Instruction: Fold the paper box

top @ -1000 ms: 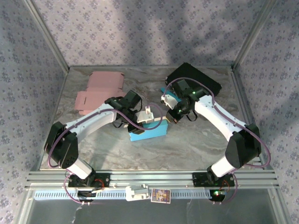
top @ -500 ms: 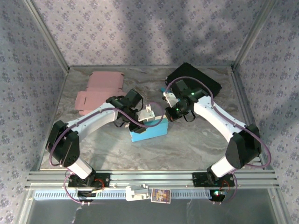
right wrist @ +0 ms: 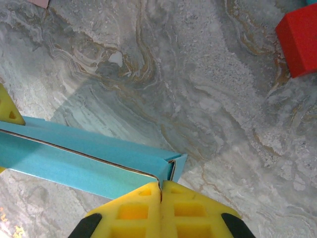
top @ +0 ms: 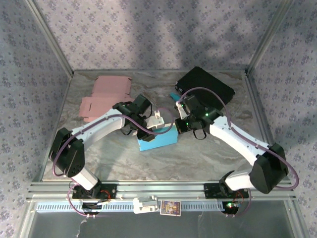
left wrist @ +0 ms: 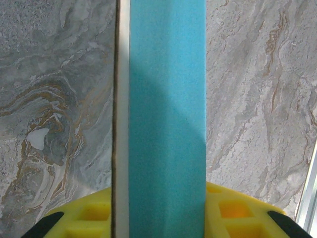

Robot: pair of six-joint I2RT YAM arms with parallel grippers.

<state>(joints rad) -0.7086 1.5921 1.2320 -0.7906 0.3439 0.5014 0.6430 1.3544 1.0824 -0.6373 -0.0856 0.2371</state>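
Observation:
The blue paper box (top: 158,141) lies mid-table as a long, partly folded shape. My left gripper (top: 157,120) stands over its left part and is shut on it. In the left wrist view the box's blue panel (left wrist: 168,109) runs upright between the yellow fingers (left wrist: 237,210), a pale edge along its left side. My right gripper (top: 179,126) is at the box's right end. In the right wrist view its yellow fingers (right wrist: 133,210) are nearly shut, and their tips (right wrist: 161,183) pinch the thin top seam at the box's end corner (right wrist: 173,166).
A flat pink cardboard blank (top: 105,96) lies at the back left. A black tray (top: 205,83) sits at the back right, with a small blue piece (top: 174,95) beside it. A red block (right wrist: 299,39) lies beyond the right gripper. Metal frame posts border the table.
My right arm has swung its elbow outward to the right and turned its gripper in place at the box's right end. The left gripper and the box have barely moved.

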